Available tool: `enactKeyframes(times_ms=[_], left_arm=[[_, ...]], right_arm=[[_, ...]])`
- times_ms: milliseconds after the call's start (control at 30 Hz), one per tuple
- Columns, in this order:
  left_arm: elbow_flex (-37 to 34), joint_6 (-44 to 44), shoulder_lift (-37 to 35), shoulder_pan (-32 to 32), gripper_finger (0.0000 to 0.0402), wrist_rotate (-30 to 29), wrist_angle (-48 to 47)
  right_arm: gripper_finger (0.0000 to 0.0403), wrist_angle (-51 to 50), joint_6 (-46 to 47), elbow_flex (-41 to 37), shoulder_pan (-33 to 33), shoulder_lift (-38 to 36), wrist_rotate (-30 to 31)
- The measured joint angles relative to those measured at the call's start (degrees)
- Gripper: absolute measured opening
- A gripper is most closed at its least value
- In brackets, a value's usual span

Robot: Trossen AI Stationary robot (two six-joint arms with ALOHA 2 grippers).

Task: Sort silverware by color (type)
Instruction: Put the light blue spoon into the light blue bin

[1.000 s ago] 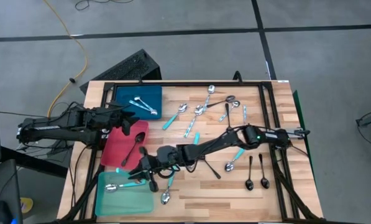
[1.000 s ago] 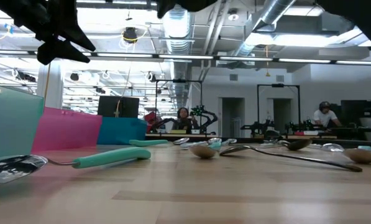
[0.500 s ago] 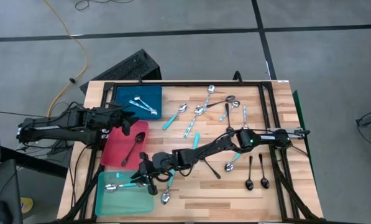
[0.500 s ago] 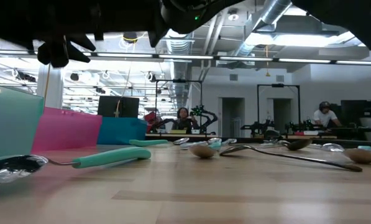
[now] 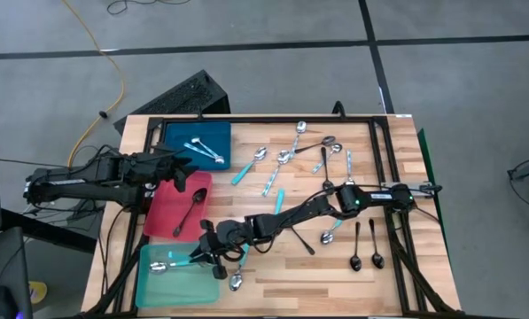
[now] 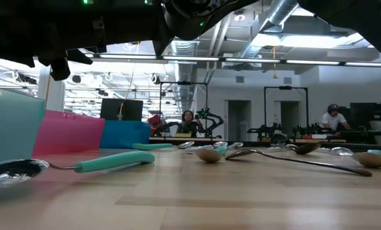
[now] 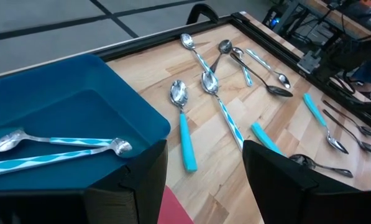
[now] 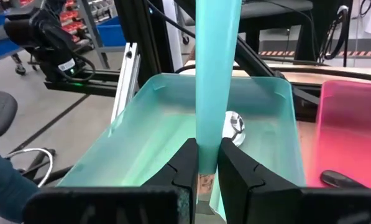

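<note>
Holding a turquoise-handled silver spoon by its plastic handle, our right gripper hangs at the near edge of the pale teal flat tray, jaws pinched narrow on the handle. One spoon bowl already lies inside that tray. Our left gripper waits over the red flat tray, beside the dark blue flat tray; its jaws stand wide and empty.

We judge the risk is in the release. The spoon hangs nearly upright in the right wrist view, so if we let go from here it may tip over the tray wall onto the wooden worktop, or strike the spoon already there and bounce. The grip is on smooth plastic, so it may also slip early.

Most of the other spoons lie scattered across the worktop, and two black spoons rest near the right edge.
</note>
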Motion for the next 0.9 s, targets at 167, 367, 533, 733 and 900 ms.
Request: enactKeyframes(times_ms=[167, 367, 533, 733, 900], left_arm=[[0.0, 0.0, 0.0, 0.0, 0.0195, 0.1, -0.1], [0.0, 0.0, 0.0, 0.0, 0.0195, 0.0, -0.1], [0.0, -0.1, 0.0, 0.0, 0.0194, 0.0, -0.1], [0.0, 0.0, 0.0, 0.0, 0.0195, 0.0, -0.1], [0.0, 0.1, 0.0, 0.0, 0.0195, 0.0, -0.1]], right_arm=[[0.0066, -1.6, 0.1, -0.1, 0.1, 0.6, 0.2], [0.0066, -1.5, -0.9, 0.0, -0.4, 0.7, 1.1], [0.0066, -1.8, -1.0, 0.0, -0.8, 1.1, 1.1], [0.0066, -2.7, -1.1, 0.0, -1.1, 1.1, 1.1], [0.0066, -3.3, -1.4, 0.0, -1.1, 1.1, 1.1]])
